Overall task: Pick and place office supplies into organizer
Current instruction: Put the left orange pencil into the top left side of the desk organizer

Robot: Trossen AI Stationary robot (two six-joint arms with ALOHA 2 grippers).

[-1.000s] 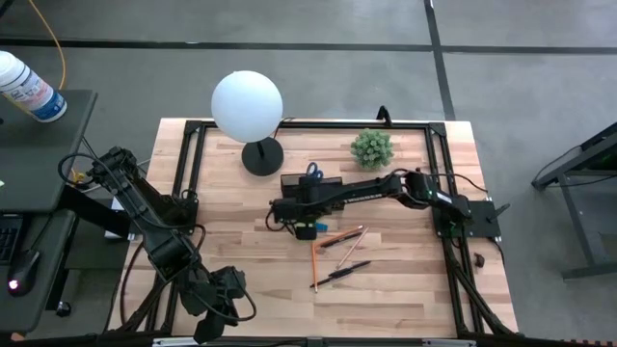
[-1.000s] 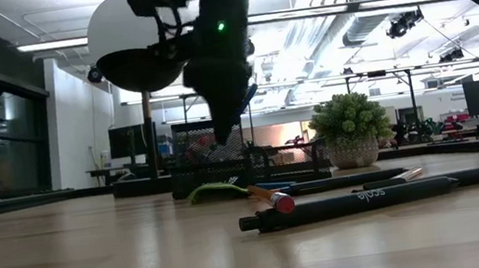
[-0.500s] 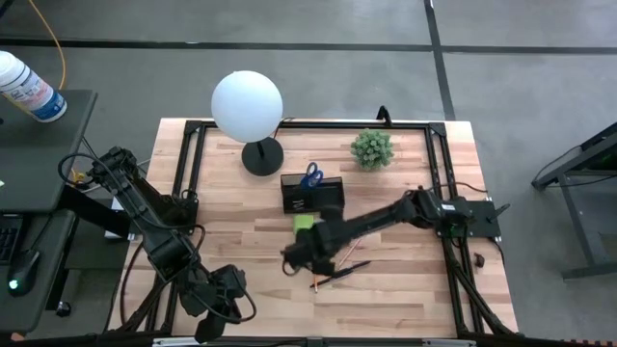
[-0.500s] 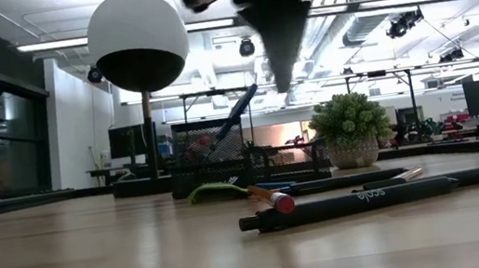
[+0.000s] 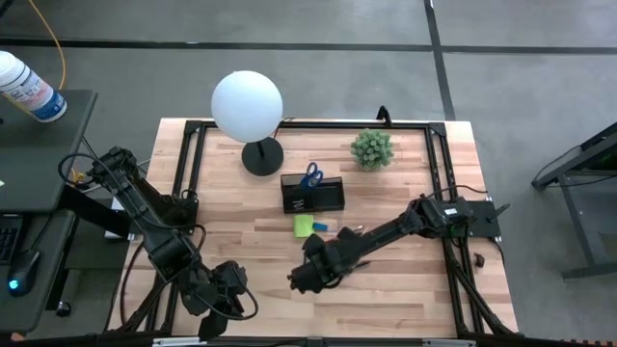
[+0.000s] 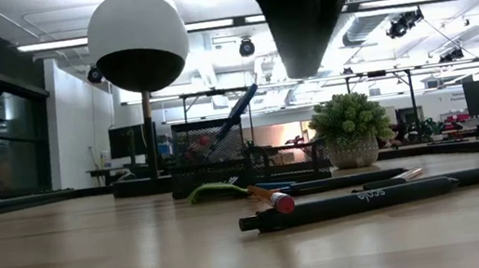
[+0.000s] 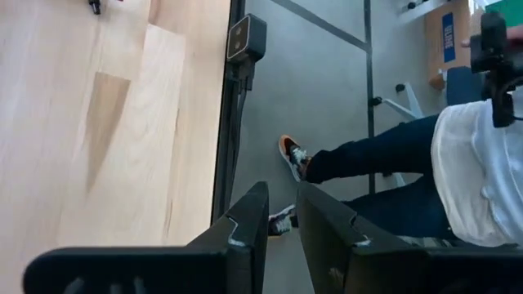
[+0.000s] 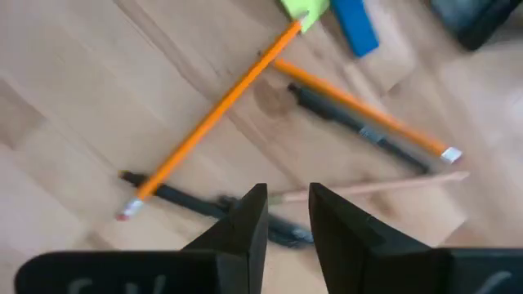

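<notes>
The dark organizer (image 5: 313,195) stands at mid-table with the blue-handled scissors (image 5: 310,174) upright in it, handles up (image 6: 240,106). In front of it lie the lime-green pad (image 5: 305,225) and the small blue block (image 5: 321,227). Nearer the front, orange pencils (image 8: 216,114) and dark pens (image 8: 359,135) lie crossed on the wood. My right gripper (image 5: 304,280) (image 8: 288,200) hangs above them, pointing down, its fingers narrowly open with nothing between. My left gripper (image 5: 227,301) (image 7: 282,220) waits at the near left edge, narrowly open with nothing in it.
A white globe lamp (image 5: 248,106) on a round black base stands at the far left of the organizer. A small potted plant (image 5: 371,147) sits at the far right. A black frame (image 5: 188,173) runs around the table. A person's legs (image 7: 384,163) show beyond the near edge.
My right gripper has swung from beside the organizer toward the table's near edge, rising a little and rolling about its pointing line, and now hangs over the pencils and pens. The scissors stay standing in the organizer.
</notes>
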